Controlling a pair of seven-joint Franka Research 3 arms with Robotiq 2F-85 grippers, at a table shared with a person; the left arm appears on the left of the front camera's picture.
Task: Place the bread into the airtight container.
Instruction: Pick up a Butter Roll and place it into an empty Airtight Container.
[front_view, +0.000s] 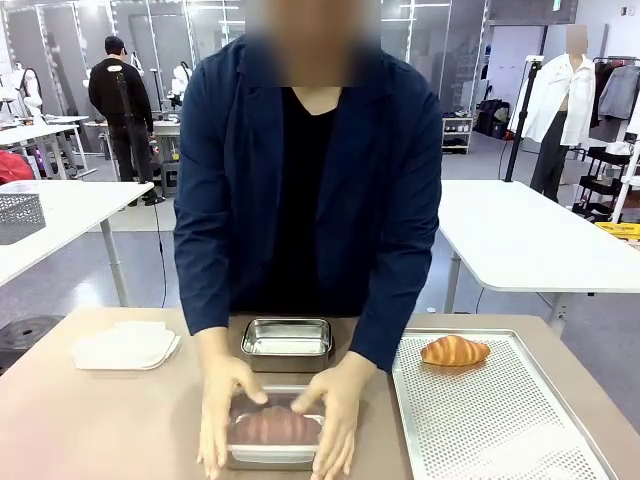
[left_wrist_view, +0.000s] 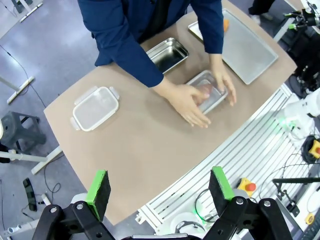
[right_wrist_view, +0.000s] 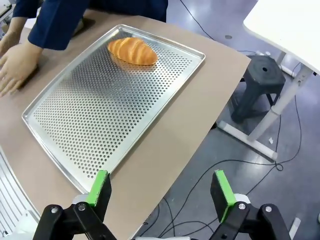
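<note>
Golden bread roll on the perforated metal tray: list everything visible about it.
The golden-brown oval bread roll has a glossy, ridged crust and tapered ends. It looks whole and lies flat on the silver perforated metal tray, near its far edge. Only the tray touches it.

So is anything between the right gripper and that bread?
Nothing visible. The bread lies alone on the perforated tray, open air between it and the open right gripper; the person's hand rests beside the tray.
</note>
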